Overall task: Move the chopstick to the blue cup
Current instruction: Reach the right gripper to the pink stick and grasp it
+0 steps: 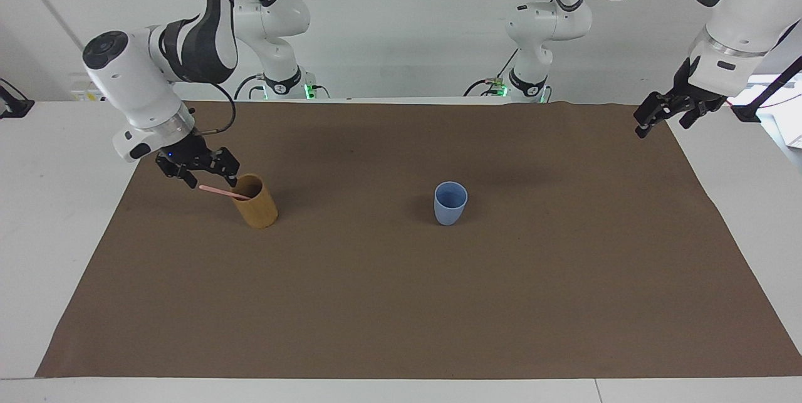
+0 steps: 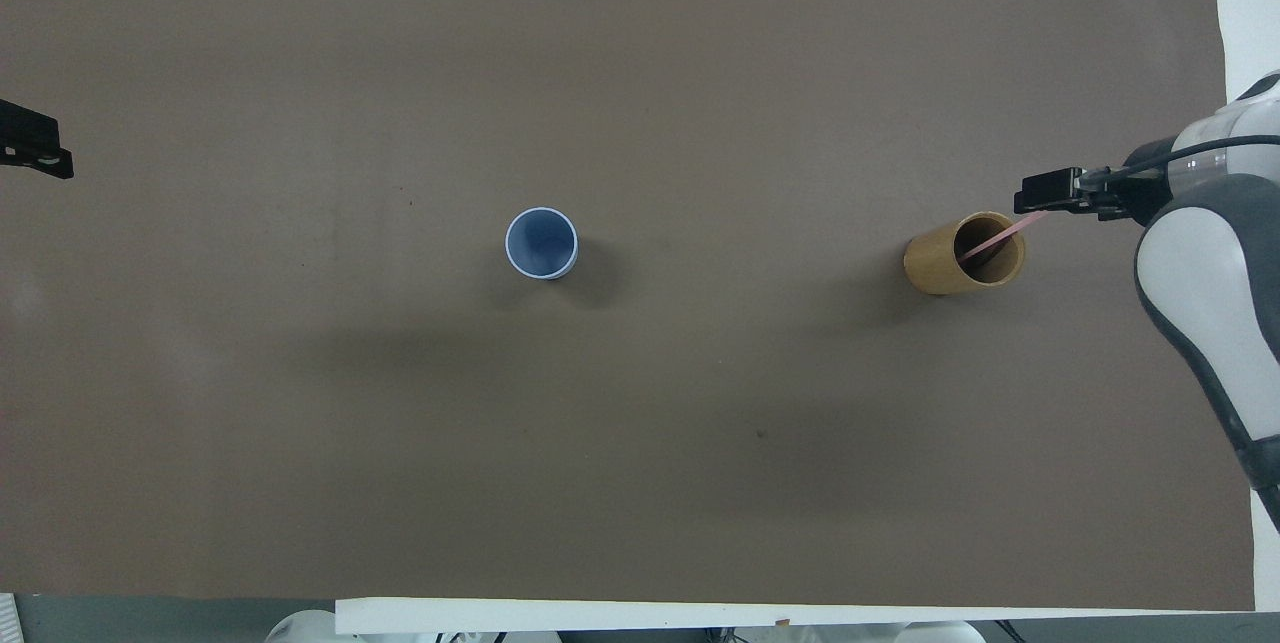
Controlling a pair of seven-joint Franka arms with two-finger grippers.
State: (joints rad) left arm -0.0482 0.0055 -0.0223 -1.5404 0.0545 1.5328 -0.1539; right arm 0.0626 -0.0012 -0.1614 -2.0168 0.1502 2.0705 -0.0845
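Observation:
A pale-pink chopstick [image 1: 219,190] leans out of a tan-orange cylindrical cup [image 1: 258,207] toward the right arm's end of the table. It also shows in the overhead view [image 2: 990,241], in the tan cup [image 2: 938,265]. The small light-blue cup [image 1: 450,204] stands upright and empty near the table's middle; it also shows in the overhead view [image 2: 541,243]. My right gripper [image 1: 210,178] is open, low over the chopstick's upper end, fingers on either side of it; it also shows in the overhead view [image 2: 1045,193]. My left gripper [image 1: 664,118] is open and waits above the mat's edge at its own end.
A brown mat [image 1: 401,303] covers most of the white table. The left gripper's tip shows at the edge of the overhead view [image 2: 35,148]. Only the two cups stand on the mat.

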